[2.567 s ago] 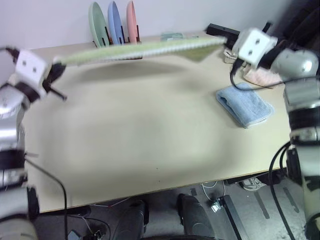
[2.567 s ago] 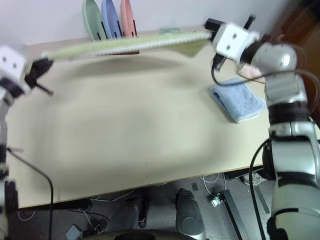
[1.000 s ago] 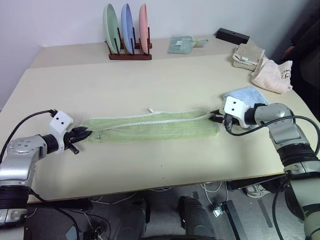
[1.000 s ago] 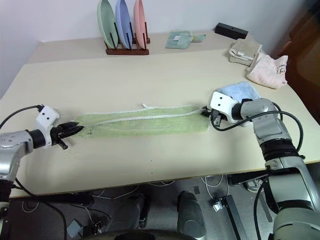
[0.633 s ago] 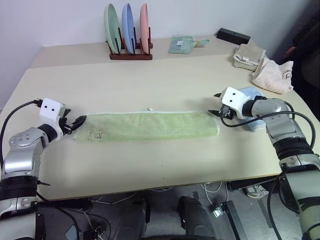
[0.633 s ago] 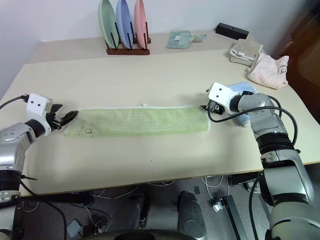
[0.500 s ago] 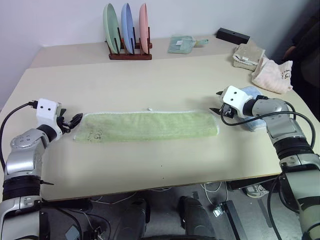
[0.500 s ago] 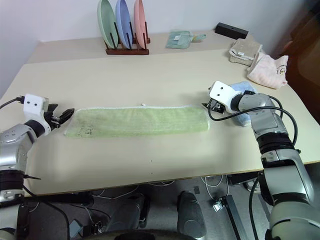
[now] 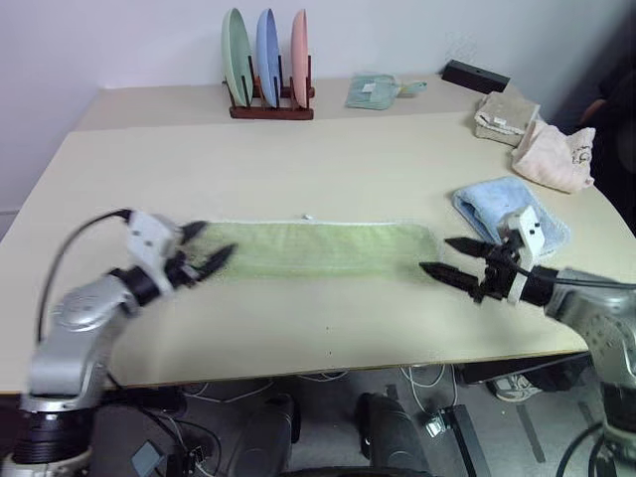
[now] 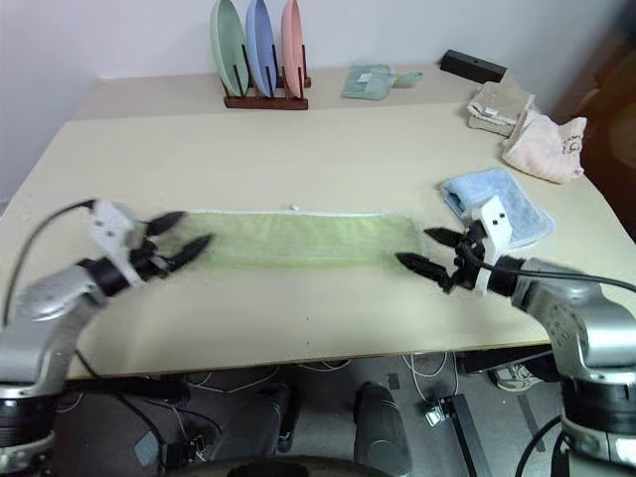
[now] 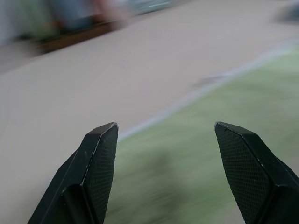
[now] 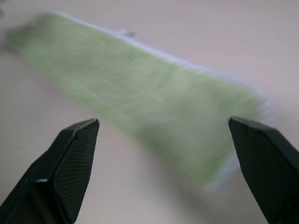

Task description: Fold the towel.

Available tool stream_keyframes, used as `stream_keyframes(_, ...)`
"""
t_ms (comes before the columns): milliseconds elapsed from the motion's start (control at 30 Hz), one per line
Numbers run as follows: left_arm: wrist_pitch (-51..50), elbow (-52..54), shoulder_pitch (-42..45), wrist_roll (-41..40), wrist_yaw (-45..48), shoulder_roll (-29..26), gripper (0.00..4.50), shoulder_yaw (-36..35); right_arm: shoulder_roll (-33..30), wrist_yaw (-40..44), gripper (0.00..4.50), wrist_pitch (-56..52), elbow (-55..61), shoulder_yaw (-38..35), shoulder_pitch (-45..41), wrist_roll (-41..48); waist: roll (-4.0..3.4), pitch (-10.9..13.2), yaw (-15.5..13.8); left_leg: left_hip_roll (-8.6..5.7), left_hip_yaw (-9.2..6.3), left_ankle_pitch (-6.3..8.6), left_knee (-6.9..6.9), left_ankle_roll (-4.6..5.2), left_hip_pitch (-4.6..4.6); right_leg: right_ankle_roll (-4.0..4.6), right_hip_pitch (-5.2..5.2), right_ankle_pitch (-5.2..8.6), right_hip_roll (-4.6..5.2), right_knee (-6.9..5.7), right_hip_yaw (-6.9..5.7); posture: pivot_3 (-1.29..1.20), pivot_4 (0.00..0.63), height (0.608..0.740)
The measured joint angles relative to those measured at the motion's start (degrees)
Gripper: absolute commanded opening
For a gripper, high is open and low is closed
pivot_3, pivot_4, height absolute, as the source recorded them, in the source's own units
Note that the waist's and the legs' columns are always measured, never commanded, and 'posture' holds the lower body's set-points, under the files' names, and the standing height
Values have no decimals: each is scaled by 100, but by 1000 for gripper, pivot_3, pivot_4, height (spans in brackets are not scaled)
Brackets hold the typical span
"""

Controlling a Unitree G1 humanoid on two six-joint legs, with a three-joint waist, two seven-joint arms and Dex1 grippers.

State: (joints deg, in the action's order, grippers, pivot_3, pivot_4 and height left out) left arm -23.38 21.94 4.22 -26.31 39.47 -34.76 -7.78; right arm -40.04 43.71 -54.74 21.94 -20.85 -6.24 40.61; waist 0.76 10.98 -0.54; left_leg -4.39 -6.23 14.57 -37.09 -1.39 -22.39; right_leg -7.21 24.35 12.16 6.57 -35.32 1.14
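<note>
The towel (image 9: 318,248) lies flat on the table as a long light-green strip with white edging, running left to right. My left gripper (image 9: 219,238) hovers over its left end, open, nothing between the fingers. In the left wrist view the towel (image 11: 210,154) spreads past the two parted fingertips. My right gripper (image 9: 434,253) stands just off the towel's right end, pointing at it, wide open and empty. The right wrist view looks along the towel (image 12: 154,93) between the spread fingers.
A rack of three upright plates (image 9: 270,60) stands at the back. A folded light-blue towel (image 9: 507,209) lies behind my right gripper. A pink towel (image 9: 561,159), a beige cloth (image 9: 505,111), a small green dustpan (image 9: 376,91) and a black box (image 9: 477,76) sit at the back right.
Both grippers have let go of the towel's ends and opened wider. The left one swung inward over the left end; the right one drew back toward the table's front and rolled.
</note>
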Motion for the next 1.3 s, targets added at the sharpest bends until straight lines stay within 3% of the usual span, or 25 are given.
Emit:
stream_keyframes(67,-42,258,3,-6,93,121,3386,439,230,-480,4483,-597,406,-359,307,471,0,-7,-9,7,0,0,1,0,1,0,-1,0,-8,0,-1,0,150,740)
stream_keyframes(233,-106,508,-11,6,448,338,3386,1451,1622,-2296,4483,-1876,647,-790,403,1248,-3,-11,1,7,2,0,3,1,0,2,2,0,-10,0,1,0,150,740)
stream_keyframes(467,-150,529,0,-19,550,344,3386,1561,3247,-4566,4483,-2485,225,-1582,-557,1855,-12,-16,1,6,0,-1,3,2,0,4,2,1,-11,3,0,0,150,740)
stream_keyframes(567,-152,529,-10,-16,548,335,3386,1558,3629,-5346,4483,-2473,-172,-1909,-1060,2068,-14,-17,19,6,0,-1,3,2,0,-2,2,-2,-12,3,-1,0,150,740)
stream_keyframes(633,-151,530,-18,-12,540,339,3386,1560,3767,-5765,3963,-2399,-433,-2030,-1339,2157,-16,-19,28,6,-1,-1,3,2,1,-3,1,-3,-13,3,-1,0,150,740)
stream_keyframes(700,-151,532,-28,-2,519,344,3386,1561,3779,-6044,3166,-2251,-709,-2083,-1513,2158,-17,-20,31,5,0,-1,3,2,1,-4,0,-4,-13,3,-1,0,150,740)
stream_keyframes(900,-151,564,-173,11,375,366,3386,1560,3703,-6503,24,-1874,-1079,-2123,-1603,2267,-22,-19,43,5,0,-1,5,3,1,-6,0,-4,-14,2,-1,0,150,740)
stream_keyframes(1133,-146,624,-228,76,275,429,3386,1566,3005,-6470,24,-1390,-885,-2050,-1571,2397,-34,-15,64,4,0,-1,6,4,-2,-6,0,-3,-13,5,-1,0,150,740)
stream_keyframes(1300,-128,537,-209,122,211,560,3386,1595,807,-5287,24,-1380,-463,-1283,-1336,1973,-39,-14,117,4,18,1,8,9,-3,5,-2,8,-12,11,-6,0,150,740)
